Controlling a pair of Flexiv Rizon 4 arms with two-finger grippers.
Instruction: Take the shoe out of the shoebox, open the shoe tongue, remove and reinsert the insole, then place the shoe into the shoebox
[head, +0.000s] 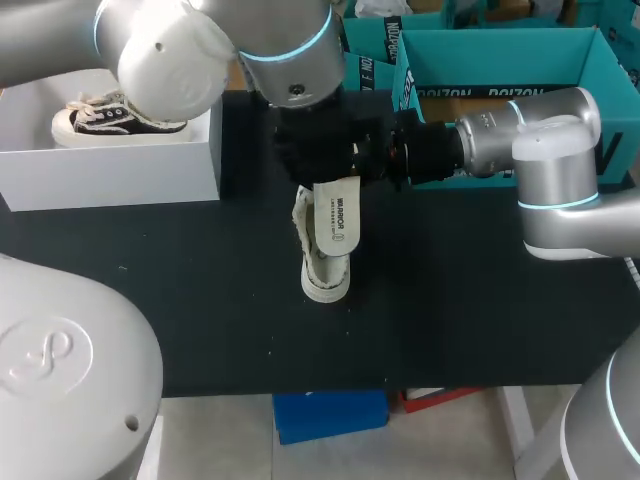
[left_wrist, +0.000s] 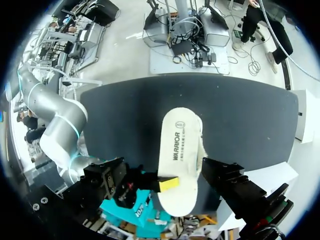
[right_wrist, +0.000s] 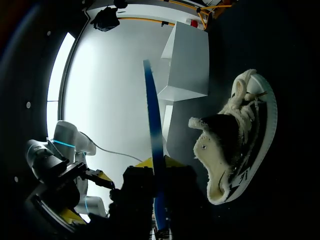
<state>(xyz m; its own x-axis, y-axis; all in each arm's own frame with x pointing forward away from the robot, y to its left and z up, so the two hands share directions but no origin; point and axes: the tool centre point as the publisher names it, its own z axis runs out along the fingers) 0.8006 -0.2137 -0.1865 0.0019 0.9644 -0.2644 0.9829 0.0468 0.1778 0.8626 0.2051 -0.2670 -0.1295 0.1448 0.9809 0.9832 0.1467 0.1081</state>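
Centre frame from above, the insole (head: 337, 215) hangs over the cream shoe (head: 325, 270), lying on the table (head: 480, 300) lengthwise up and down the frame. Only the right wrist camera shows the right gripper (right_wrist: 157, 165) clamping the insole from both sides and the shoe's laced end toward the white shoebox (right_wrist: 187, 62); the left gripper (left_wrist: 167, 172) stands wide.

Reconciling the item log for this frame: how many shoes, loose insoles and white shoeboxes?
Shoes: 2, the black shoe in the box and the cream shoe on the table
Insoles: 1, the insole, held in the right claw
White shoeboxes: 1, the white shoebox
Total: 4
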